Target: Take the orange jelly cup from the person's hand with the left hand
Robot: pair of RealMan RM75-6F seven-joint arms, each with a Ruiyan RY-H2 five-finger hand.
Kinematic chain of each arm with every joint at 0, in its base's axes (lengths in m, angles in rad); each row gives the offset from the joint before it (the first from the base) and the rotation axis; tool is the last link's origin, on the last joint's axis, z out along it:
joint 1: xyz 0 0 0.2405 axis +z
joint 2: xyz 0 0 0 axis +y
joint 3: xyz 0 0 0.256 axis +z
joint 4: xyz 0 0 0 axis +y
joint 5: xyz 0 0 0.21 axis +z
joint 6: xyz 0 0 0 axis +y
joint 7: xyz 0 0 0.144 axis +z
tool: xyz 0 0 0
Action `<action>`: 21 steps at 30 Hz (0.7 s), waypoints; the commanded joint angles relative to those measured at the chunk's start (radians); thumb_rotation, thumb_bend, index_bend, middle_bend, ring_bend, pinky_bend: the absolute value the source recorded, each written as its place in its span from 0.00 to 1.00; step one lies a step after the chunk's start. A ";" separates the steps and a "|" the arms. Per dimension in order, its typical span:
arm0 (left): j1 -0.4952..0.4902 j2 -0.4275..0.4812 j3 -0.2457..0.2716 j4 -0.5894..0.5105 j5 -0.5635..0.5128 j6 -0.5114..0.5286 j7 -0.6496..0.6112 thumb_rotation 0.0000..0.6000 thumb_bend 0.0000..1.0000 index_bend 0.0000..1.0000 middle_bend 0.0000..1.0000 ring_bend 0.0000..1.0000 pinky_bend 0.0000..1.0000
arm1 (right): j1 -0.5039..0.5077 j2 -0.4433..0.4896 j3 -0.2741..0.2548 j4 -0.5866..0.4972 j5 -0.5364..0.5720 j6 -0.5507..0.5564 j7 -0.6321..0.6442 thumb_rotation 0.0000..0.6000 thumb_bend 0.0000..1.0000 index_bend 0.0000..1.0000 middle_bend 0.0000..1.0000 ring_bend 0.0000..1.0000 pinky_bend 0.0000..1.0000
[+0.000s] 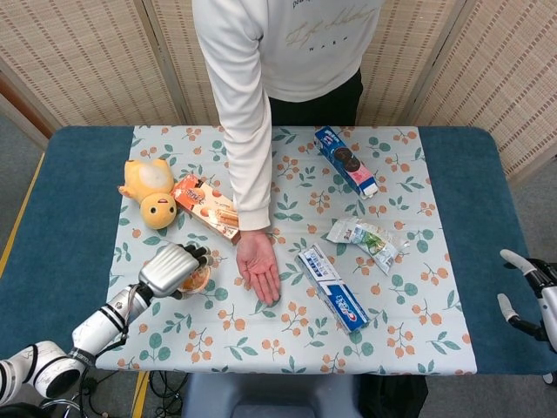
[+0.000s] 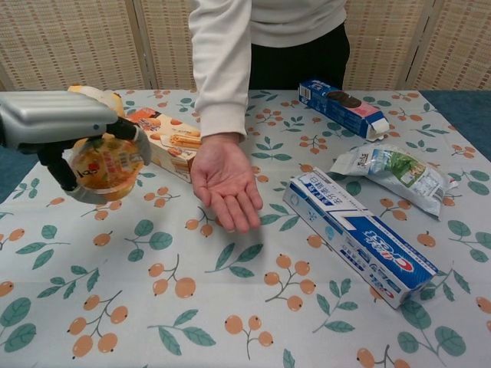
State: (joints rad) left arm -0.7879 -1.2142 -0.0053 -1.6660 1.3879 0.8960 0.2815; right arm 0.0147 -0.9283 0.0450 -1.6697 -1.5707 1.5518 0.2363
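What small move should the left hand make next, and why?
Probably lower the jelly cup to the tablecloth and let go: the left hand grips it clear of the person's hand, whose palm lies open and empty.

Jelly cup [image 2: 107, 165] in left hand [image 2: 69, 130], left of person's open palm [image 2: 225, 182].

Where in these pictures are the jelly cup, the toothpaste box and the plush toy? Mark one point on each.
jelly cup [image 2: 107, 165]: chest view, on its clear orange side, held in the left hand.
toothpaste box [image 2: 360, 239]: chest view, on its printed top face.
plush toy [image 1: 150, 192]: head view, on its yellow body.
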 commanded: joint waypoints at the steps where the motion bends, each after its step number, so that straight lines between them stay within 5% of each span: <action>1: 0.013 -0.017 0.014 0.034 -0.008 -0.012 -0.011 1.00 0.25 0.41 0.27 0.38 0.65 | 0.002 0.000 0.001 -0.001 0.000 -0.001 -0.002 1.00 0.39 0.18 0.31 0.21 0.41; 12: 0.033 -0.106 0.026 0.153 -0.058 -0.057 -0.015 1.00 0.25 0.39 0.27 0.36 0.56 | 0.004 0.004 0.000 -0.008 0.002 -0.005 -0.008 1.00 0.39 0.18 0.31 0.21 0.41; 17: 0.039 -0.091 0.028 0.127 -0.118 -0.078 0.034 1.00 0.24 0.11 0.08 0.10 0.34 | 0.003 0.008 0.001 -0.011 0.005 -0.005 -0.010 1.00 0.39 0.18 0.31 0.21 0.41; 21: 0.058 -0.062 0.023 0.073 -0.178 -0.044 0.096 1.00 0.24 0.00 0.00 0.00 0.22 | 0.003 0.008 0.001 -0.011 0.006 -0.004 -0.010 1.00 0.39 0.18 0.31 0.21 0.41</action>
State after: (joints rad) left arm -0.7402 -1.2913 0.0197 -1.5700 1.2338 0.8358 0.3551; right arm 0.0182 -0.9207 0.0462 -1.6805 -1.5651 1.5477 0.2262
